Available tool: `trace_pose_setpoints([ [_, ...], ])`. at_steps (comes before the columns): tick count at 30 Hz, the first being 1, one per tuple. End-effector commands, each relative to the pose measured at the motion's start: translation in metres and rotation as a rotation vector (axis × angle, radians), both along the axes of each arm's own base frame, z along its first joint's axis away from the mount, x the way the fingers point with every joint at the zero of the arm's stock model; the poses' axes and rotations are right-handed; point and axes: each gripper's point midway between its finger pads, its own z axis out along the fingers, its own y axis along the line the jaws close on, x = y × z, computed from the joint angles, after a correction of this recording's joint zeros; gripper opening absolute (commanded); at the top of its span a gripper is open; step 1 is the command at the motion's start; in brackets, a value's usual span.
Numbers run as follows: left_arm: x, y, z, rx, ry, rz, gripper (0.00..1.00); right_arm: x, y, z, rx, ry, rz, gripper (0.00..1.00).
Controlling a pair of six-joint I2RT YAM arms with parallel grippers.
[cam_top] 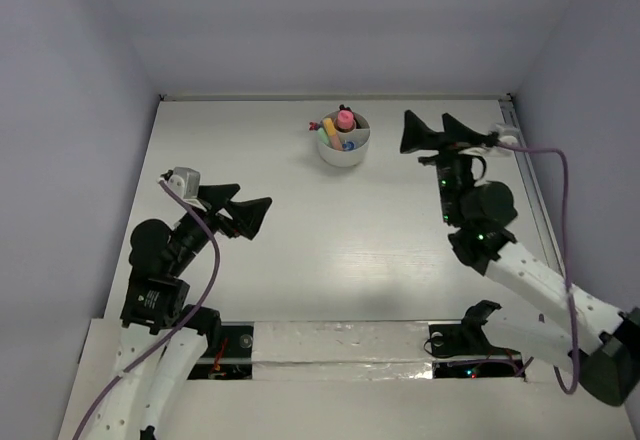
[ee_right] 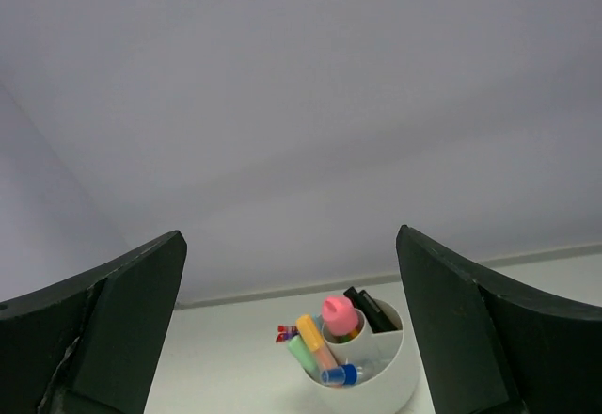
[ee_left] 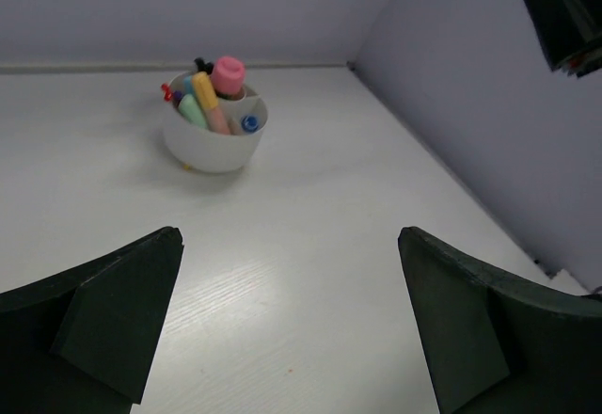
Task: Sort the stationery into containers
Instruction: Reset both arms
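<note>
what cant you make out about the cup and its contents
Top view: pieces in the cup too small to count.
Left wrist: cup wall hides the pieces' lower ends.
Right wrist: bottom edge cuts off the cup's base; black pieces too small to name.

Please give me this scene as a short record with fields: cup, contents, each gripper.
cup: white, round, divided, far middle of the table
contents: pink-capped marker, yellow marker, green marker, blue cap, black pen
left gripper: jaws open, empty
right gripper: jaws open, empty, right of the cup
sorting: no piece seen outside the cup
</note>
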Motion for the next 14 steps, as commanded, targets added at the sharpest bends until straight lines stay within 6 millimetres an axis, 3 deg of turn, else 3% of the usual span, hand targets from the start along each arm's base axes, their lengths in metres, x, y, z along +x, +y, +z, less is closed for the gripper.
trace_pose_setpoints([
  [1,-0.027,-0.006,0.098,-0.146,-0.249,-0.077,0.99,-0.03,-0.04,0.003,0.099,0.014,-0.064,0.99],
  [4,-0.035,0.001,0.129,-0.174,-0.317,-0.045,0.99,-0.061,-0.059,0.016,0.136,-0.024,-0.029,1.0],
  [9,-0.043,0.009,0.154,-0.202,-0.378,-0.014,0.99,-0.087,-0.077,0.02,0.185,-0.035,-0.009,1.0],
  [14,-0.038,0.007,0.148,-0.194,-0.339,-0.019,0.99,-0.089,-0.081,0.015,0.189,-0.012,-0.016,1.0],
])
